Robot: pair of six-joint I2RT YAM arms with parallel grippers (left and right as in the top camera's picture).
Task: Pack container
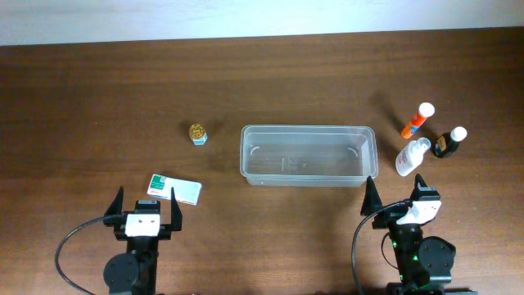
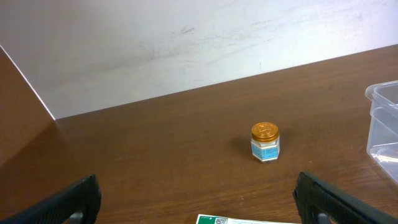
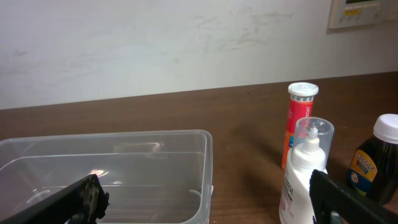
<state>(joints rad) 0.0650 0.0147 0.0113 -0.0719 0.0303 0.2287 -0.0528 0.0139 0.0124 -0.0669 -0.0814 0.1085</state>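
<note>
No readable text, dark bottle (image 3: 373, 168) label blurred, flat box (image 1: 174, 189) (QR code) illegible

Gold-lidded jar (image 1: 197, 133), flat box (image 1: 174, 189) left; orange tube (image 1: 417, 120), dark bottle (image 1: 447, 143), white bottle (image 1: 411, 157) right.

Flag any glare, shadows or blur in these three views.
Overhead: sharp, evenly lit, faint sheen on the container rim. Left wrist: the jar is crisp, soft shadow beside it. Right wrist: small glints on the container wall; the white bottle, nearest the lens, looks slightly soft.
</note>
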